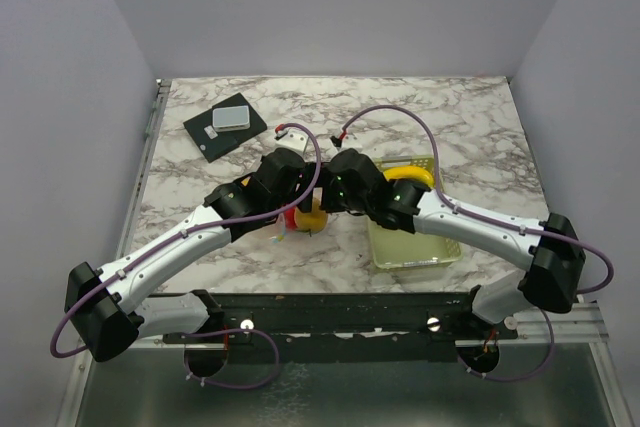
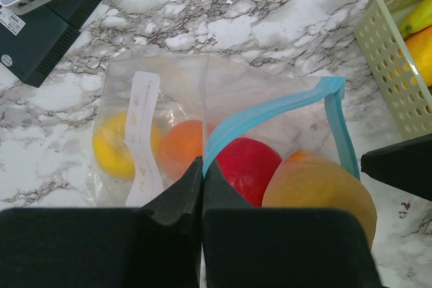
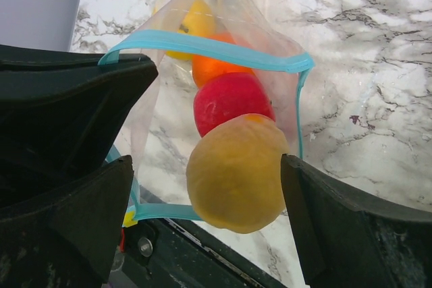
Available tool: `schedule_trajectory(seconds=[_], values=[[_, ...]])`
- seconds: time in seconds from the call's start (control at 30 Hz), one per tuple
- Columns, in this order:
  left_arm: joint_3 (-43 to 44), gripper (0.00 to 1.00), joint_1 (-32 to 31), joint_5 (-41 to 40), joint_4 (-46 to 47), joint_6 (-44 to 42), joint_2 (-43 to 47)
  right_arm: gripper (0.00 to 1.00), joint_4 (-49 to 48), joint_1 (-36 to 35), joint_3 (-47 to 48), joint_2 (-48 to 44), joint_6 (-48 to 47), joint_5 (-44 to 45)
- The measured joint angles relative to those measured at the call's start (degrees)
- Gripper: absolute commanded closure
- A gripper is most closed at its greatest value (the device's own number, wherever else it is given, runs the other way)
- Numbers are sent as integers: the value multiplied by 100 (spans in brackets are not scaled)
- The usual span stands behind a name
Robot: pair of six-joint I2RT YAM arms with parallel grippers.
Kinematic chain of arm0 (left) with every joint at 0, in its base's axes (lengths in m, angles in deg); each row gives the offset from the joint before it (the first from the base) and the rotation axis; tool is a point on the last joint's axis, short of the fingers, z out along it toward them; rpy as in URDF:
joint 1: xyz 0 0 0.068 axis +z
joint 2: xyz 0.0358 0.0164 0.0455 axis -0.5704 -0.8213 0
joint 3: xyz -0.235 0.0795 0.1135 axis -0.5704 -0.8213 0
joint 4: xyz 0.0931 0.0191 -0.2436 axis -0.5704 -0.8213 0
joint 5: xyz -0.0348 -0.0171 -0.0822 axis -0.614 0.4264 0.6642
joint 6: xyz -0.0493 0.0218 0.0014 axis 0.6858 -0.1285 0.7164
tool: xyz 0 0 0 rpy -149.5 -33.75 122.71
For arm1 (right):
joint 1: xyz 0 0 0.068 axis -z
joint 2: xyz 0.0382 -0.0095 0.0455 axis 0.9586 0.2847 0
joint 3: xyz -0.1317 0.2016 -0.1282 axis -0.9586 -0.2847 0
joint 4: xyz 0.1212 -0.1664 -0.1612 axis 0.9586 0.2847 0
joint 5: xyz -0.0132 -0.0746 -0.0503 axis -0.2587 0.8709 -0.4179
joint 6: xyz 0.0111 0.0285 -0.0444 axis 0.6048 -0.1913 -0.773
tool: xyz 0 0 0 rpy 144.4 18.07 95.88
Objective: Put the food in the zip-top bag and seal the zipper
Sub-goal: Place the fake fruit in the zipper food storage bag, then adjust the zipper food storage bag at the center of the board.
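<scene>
Top external: bag part-filled, mouth unsealed

Seen from above, the marble table (image 1: 450, 117) carries both arms meeting at its middle. The pale green basket (image 1: 420, 247) sits to their right and a black box (image 1: 225, 132) lies at the far left. The zip-top bag (image 2: 169, 79) is held up off the table between the grippers. The left gripper (image 2: 202, 166) is clamped tight on the bag's rim at the zipper (image 2: 270, 107), lifting one side of the mouth. The right gripper (image 3: 209, 166) stands with its jaws wide apart either side of a yellow-orange fruit (image 3: 236, 173) and appears to grip nothing. That fruit sits in the mouth, partly in.

Done, by my reading: a lemon (image 2: 111, 146), an orange ball (image 2: 183, 143) and a red apple (image 2: 246, 166) are inside. Left to do: settle the yellow-orange fruit deeper, bring over the banana (image 1: 410, 177) lying in the basket, then press the zipper closed along its length.

Writing: a white strip (image 2: 143, 133) on the bag bears faint print, and a sticker (image 2: 8, 21) on the black box has small text; neither can be read
</scene>
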Motion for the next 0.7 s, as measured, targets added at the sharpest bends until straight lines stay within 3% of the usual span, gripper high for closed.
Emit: schedule_trajectory(seconds=[0.7], values=[[0,100,0,0,0,0,0,33,356,-24,-22,-328,284,927]])
